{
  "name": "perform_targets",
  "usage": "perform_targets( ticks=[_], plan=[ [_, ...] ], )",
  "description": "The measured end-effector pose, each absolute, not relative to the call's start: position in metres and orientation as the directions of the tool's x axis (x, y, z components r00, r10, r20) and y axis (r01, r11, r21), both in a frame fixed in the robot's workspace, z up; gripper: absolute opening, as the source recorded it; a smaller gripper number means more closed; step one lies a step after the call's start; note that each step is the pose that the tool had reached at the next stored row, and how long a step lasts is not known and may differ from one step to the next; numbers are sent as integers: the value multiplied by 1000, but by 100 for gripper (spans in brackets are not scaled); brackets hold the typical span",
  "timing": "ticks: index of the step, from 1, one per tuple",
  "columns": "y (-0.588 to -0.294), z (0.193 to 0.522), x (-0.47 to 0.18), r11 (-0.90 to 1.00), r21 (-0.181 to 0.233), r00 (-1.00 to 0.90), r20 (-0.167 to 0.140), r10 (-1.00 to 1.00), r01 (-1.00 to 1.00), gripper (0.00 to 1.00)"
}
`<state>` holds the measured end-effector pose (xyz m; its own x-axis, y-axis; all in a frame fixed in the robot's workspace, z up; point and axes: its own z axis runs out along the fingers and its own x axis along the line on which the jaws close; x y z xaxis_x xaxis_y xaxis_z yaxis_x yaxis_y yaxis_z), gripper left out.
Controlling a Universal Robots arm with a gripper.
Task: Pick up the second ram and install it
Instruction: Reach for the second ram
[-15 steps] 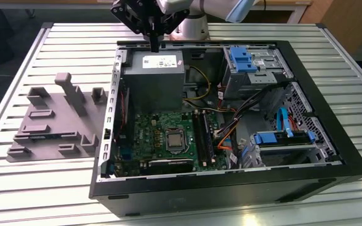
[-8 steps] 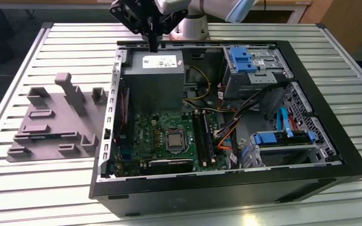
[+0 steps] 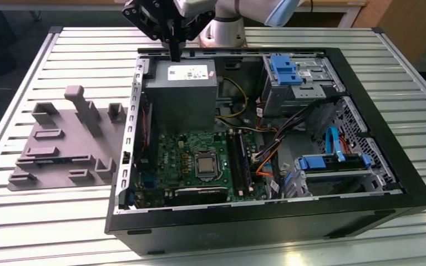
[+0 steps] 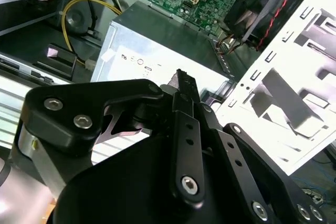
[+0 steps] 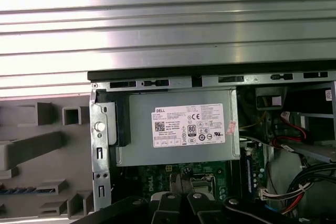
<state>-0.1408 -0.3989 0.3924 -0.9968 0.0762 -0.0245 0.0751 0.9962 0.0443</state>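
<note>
My gripper hangs over the back wall of the open computer case, just above the grey power supply. Its thin black fingers stand together, shut, with nothing between them. In the first wrist view the fingertips point down at the power supply and the green motherboard. The motherboard lies low in the case, with long black memory slots at its side toward the exterior view's right. The second ram is in the long slot of the grey fixture.
A grey moulded fixture with posts and pockets lies on the slatted table at the exterior view's left. Blue-latched drive cages and loose coloured cables fill the case's other side. The arm's base stands behind the case.
</note>
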Motion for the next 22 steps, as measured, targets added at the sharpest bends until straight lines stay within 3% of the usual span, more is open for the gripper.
perform_targets(
  ticks=[22],
  plan=[
    [-399, 392, -163, 996, 44, -997, -25, 76, 75, 11]
  ],
)
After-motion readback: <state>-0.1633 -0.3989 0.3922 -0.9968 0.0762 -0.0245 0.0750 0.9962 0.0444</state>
